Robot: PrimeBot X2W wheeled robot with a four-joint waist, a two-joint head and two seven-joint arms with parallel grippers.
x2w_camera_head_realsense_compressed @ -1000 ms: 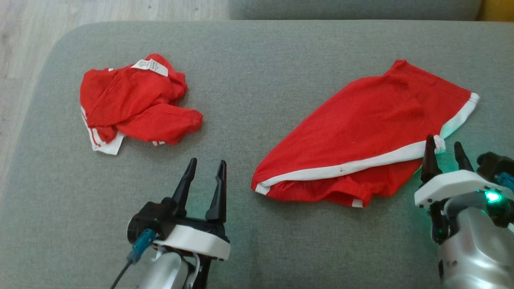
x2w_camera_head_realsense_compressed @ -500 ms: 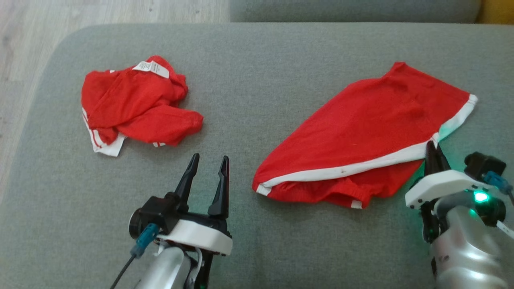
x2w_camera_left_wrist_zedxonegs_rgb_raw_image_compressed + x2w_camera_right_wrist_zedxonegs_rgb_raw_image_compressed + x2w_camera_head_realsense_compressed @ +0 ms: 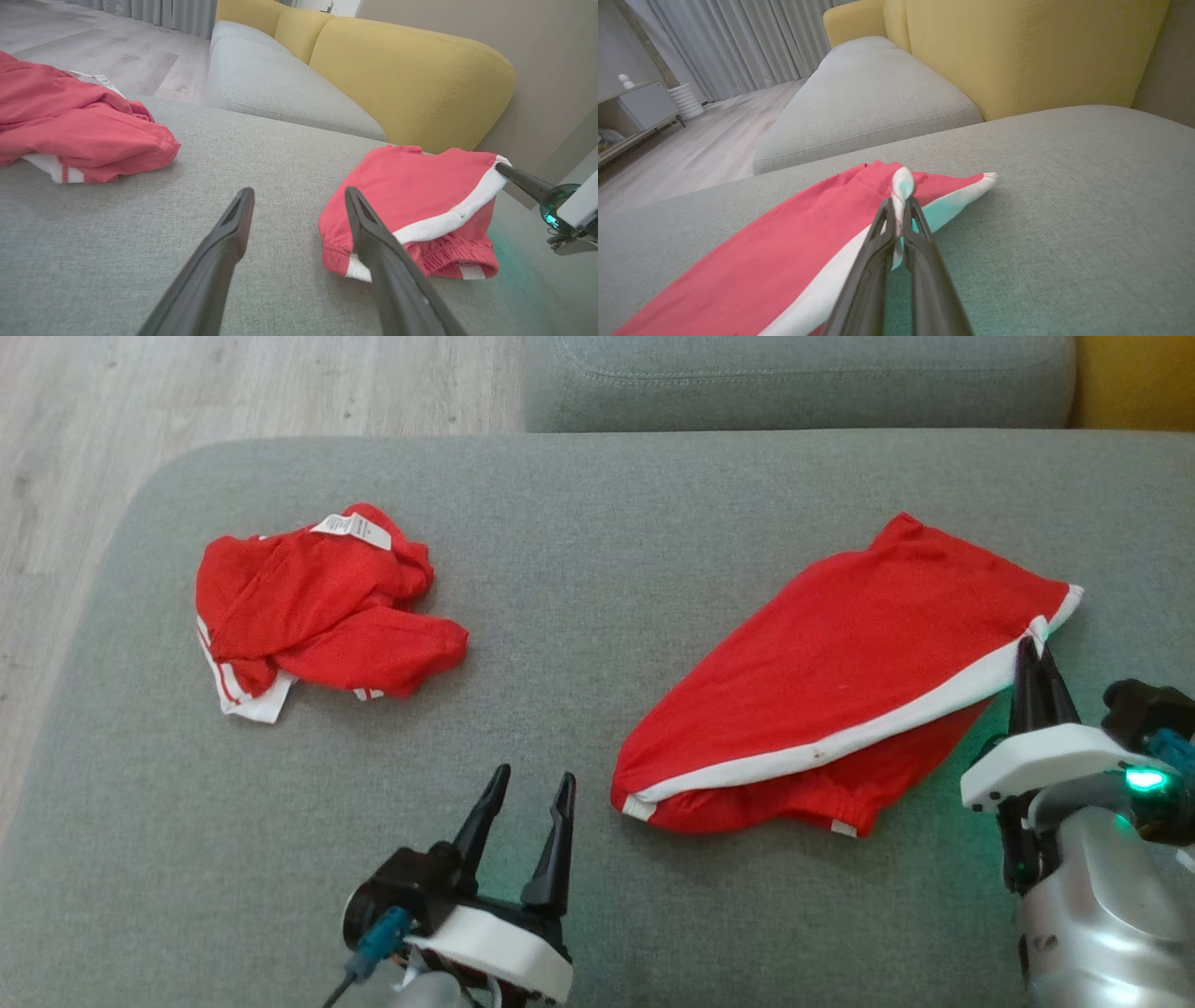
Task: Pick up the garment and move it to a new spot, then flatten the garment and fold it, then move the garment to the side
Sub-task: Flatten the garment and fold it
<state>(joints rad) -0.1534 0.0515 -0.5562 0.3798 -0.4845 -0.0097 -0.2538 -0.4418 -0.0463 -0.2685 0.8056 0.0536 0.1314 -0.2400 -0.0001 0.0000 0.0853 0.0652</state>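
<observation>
I log these by colour.

- Shorts (image 3: 840,681): red, with a white band along one edge and a small dark speck on the band.
- Crumpled garment (image 3: 317,607): the same red, with thin white stripes at its lower edge.
- Label (image 3: 352,529): white with grey print.
- Seat cushion (image 3: 597,504): plain grey weave.
- Sofa back (image 3: 397,70): mustard yellow.
- Floor (image 3: 233,383): pale wood grain.
- Curtains (image 3: 738,42): grey.
- Left gripper (image 3: 536,773) and right gripper (image 3: 1034,649): black fingers, white housings.
- Lamp (image 3: 1141,779): I see it green, tinting the cushion green beside it.

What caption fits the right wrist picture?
Right pincer pinches the red garment by its white edge, on a grey cushion.
</observation>
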